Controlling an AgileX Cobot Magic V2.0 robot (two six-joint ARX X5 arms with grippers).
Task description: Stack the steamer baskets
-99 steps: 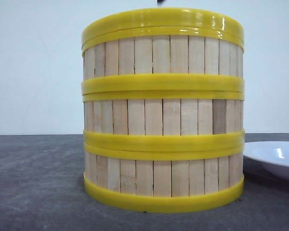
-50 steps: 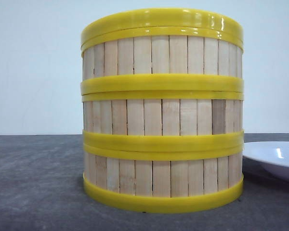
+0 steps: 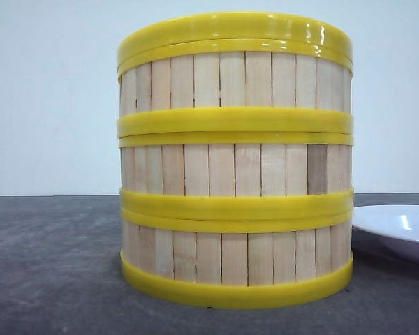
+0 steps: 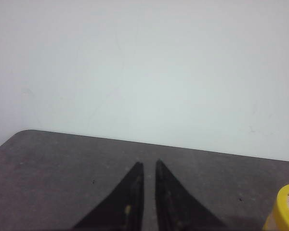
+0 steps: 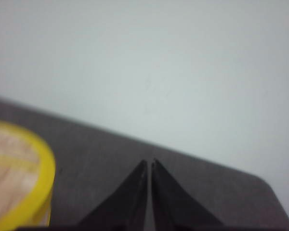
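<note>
A dark grey table (image 3: pixel 56 265) runs back to a plain white wall (image 3: pixel 49 98) in the front view. At the middle of that table stand the three steamer baskets (image 3: pixel 235 160), one on top of another in a straight, upright stack. The bottom basket (image 3: pixel 235 258) sits flat on the tabletop, the middle basket (image 3: pixel 235 169) rests on it with yellow rims meeting, and the top basket (image 3: pixel 235 79) crowns the pile, its upper yellow rim glossy under the light. Each wall is made of pale vertical wooden slats.

Just to the right of the stack, partly cut off by the picture's edge, lies a white plate (image 3: pixel 398 230); whether it touches the bottom basket cannot be told.

The left gripper (image 4: pixel 148 166) hangs over bare tabletop with its two dark fingers nearly together, a narrow slit between them and nothing held; a corner of a yellow basket rim shows at the edge of its view. The right gripper (image 5: pixel 149 163) has its fingers drawn all but together at the tips, also empty, with the open top of the stack blurred to one side, apart from the fingers.
</note>
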